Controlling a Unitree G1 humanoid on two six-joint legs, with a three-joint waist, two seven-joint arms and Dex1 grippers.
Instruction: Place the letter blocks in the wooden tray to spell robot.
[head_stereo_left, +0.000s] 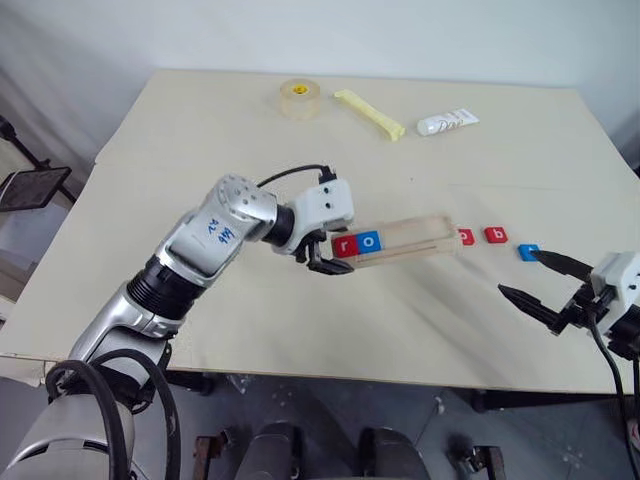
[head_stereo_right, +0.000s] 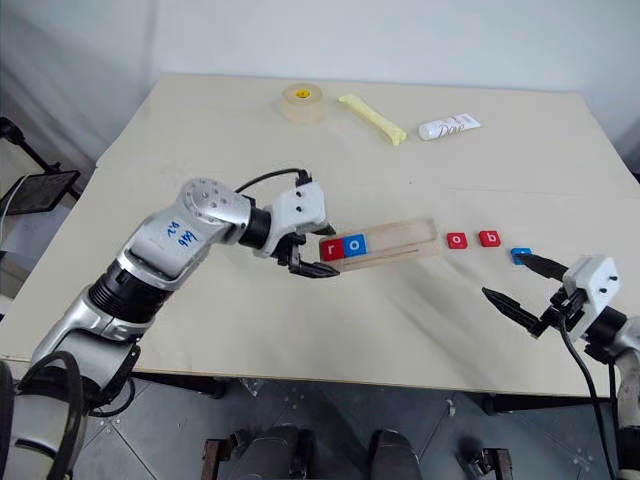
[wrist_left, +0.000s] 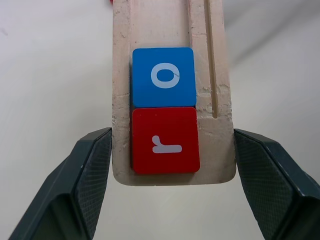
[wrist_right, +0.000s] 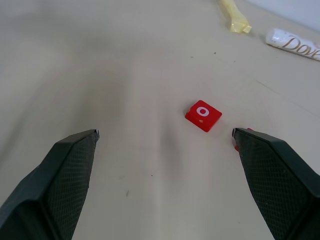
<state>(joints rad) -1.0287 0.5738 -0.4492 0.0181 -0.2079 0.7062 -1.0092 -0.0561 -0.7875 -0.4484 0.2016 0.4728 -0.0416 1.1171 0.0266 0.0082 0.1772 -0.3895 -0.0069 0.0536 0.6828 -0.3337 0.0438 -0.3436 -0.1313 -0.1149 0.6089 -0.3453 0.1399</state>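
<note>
- left wrist view gives you the tray (wrist_left: 172, 100) end-on: pale wood, rough at the edges, a thin groove running lengthwise, with the red r (wrist_left: 165, 141) at the end and the blue o (wrist_left: 163, 76) touching it.
- your left gripper (wrist_left: 172, 165) straddles that end of the tray, fingers (wrist_left: 90, 172) apart, one on each side; they grip the wood, so count it as held.
- your right gripper (head_stereo_left: 545, 280) hangs wide open near the table's right edge, nothing between the fingers.
- three blocks lie loose on the table (head_stereo_left: 200, 140) in a row just past the tray's far end: the red o (head_stereo_left: 466, 237) nearest, then the red b (head_stereo_left: 496, 235), then a blue tile (head_stereo_left: 527, 251) closest to your right gripper; its letter is too small to read, likely the t.
- judging by looks, the tiles are light, stiff and flat, with smooth faces that could slip or skid on the table; pinch one across two opposite edges, low, and don't squeeze hard or it may flip.
- the tray also looks light and could slide when you push a tile in, so steady it at the end.
- b goes in next, beside the blue o.
- tape, a yellow stick and a white tube lie well apart at the far side; ignore them.
</note>
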